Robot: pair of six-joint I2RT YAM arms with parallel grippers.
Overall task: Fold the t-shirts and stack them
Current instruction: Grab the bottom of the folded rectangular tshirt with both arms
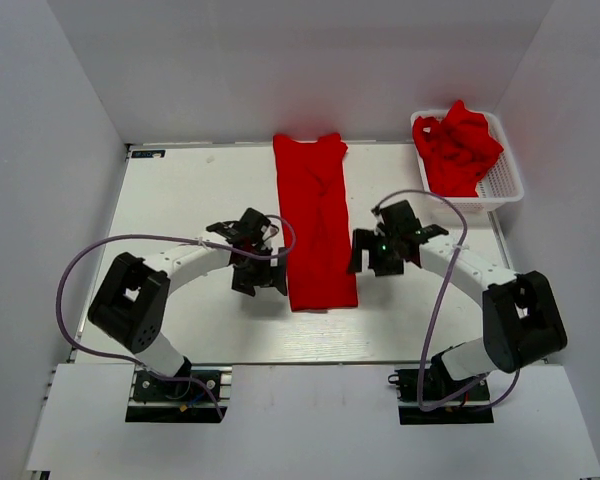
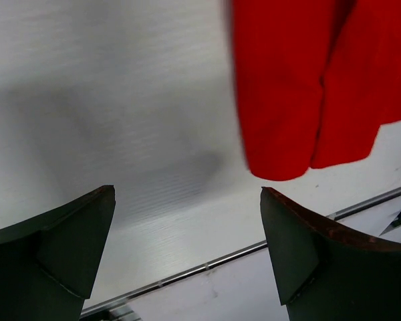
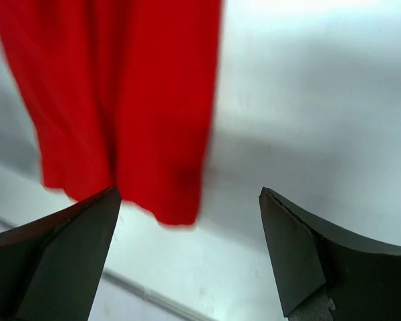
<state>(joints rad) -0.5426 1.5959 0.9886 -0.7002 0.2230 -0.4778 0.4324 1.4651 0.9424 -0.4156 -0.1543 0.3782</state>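
Observation:
A red t-shirt [image 1: 315, 225] lies folded into a long narrow strip down the middle of the table, its hem end nearest the arms. More red t-shirts [image 1: 460, 148] are bunched in the white mesh basket [image 1: 507, 180] at the back right. My left gripper [image 1: 258, 282] is open and empty, just left of the strip's near end; the strip's corner shows in the left wrist view [image 2: 287, 100]. My right gripper [image 1: 368, 258] is open and empty, just right of the strip, whose near corner shows in the right wrist view [image 3: 120, 107].
The white table [image 1: 190, 200] has a metal front edge strip [image 2: 207, 264] close below both grippers, also seen in the right wrist view [image 3: 154, 294]. White walls enclose the back and sides. Purple cables loop off both arms.

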